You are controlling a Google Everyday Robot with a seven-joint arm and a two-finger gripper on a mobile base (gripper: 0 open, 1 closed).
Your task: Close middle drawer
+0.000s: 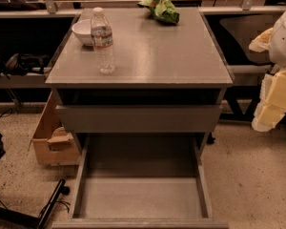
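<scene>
The middle drawer (140,194) stands pulled far out of the grey cabinet (171,51). Its long shallow box reaches toward the bottom edge of the view, where its front panel (138,223) just shows, and I can see nothing lying inside it. Above it the upper drawer front (138,118) sits close to the cabinet, only a little proud. The gripper (272,99) hangs at the right edge of the view, beside the cabinet's right side, higher than the open drawer's front panel and well apart from it. It is open. The closing has not begun, so the step in hand looks like the approach: bring the gripper down and round to the outer face of the front panel. The panel has no handle, so a flat push is likely the way. It should land near the middle of the panel's width so the box runs straight on its rails and does not skew and jam. Push level and steadily toward the cabinet until the panel lines up with the front above. A hard shove could rock the cabinet and tip the water bottle (103,42) standing on top near the bowl (83,31).
</scene>
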